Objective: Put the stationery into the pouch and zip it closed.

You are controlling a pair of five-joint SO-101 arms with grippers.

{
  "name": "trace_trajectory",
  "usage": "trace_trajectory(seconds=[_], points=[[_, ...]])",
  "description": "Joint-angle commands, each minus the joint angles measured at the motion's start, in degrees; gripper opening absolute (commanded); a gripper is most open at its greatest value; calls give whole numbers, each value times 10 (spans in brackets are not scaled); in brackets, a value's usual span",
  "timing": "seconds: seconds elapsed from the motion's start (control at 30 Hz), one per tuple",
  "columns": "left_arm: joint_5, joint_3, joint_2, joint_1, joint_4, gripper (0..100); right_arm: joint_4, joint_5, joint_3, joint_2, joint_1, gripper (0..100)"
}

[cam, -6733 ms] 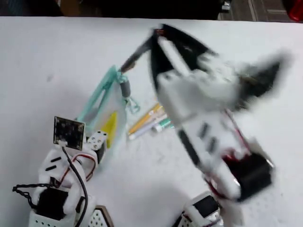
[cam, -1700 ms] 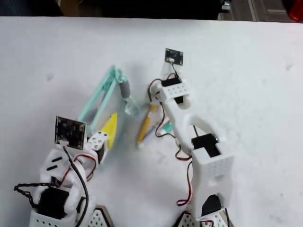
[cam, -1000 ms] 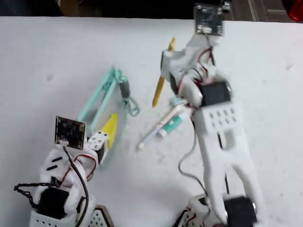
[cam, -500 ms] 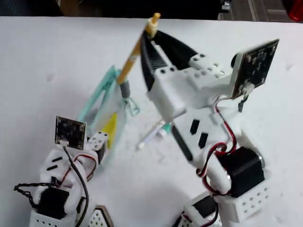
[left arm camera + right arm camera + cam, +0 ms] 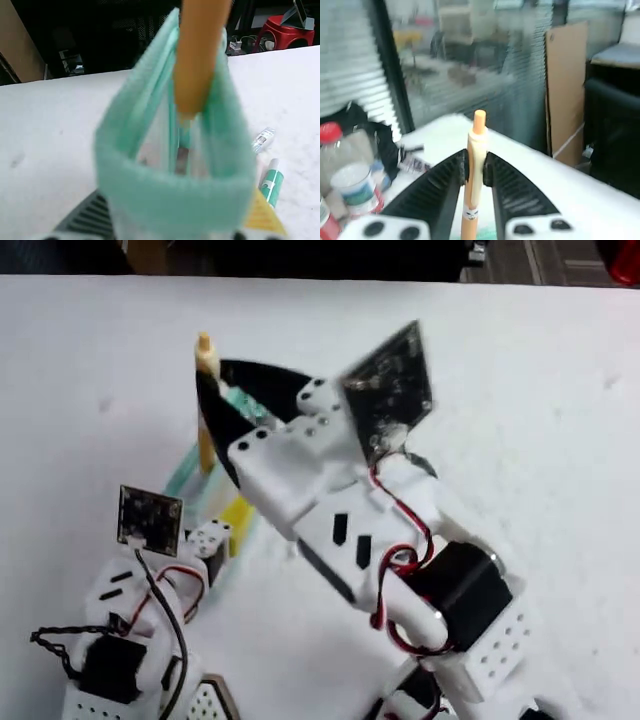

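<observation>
While the right gripper (image 5: 475, 159) clamps the pen (image 5: 206, 440) nearly upright, tip down, the pouch (image 5: 170, 187) mouth sits right beneath it, toward 12 o'clock from the left gripper (image 5: 212, 540), which pinches the pouch's near edge.

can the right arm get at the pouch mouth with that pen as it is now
Probably yes. The right gripper holds the pen upright over the pouch, whose mouth gapes open. The left wrist view shows the pen's tip at the opening, nothing between.
</observation>
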Motion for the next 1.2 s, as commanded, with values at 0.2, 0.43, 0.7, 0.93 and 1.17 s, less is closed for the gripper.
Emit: trace_trajectory(seconds=[0.2, 0.43, 0.7, 0.93, 1.17], points=[[4, -1, 4, 7, -6, 241, 36, 7, -21, 0, -7, 252], [4, -1, 4, 7, -6, 241, 47, 11, -25, -3, -3, 264], [4, -1, 4, 6, -6, 241, 52, 7, -21, -1, 88, 259], [4, -1, 4, 4, -5, 241, 87, 6, 35, -4, 182, 258], [4, -2, 4, 1, -6, 241, 85, 11, 173, -1, 184, 161]])
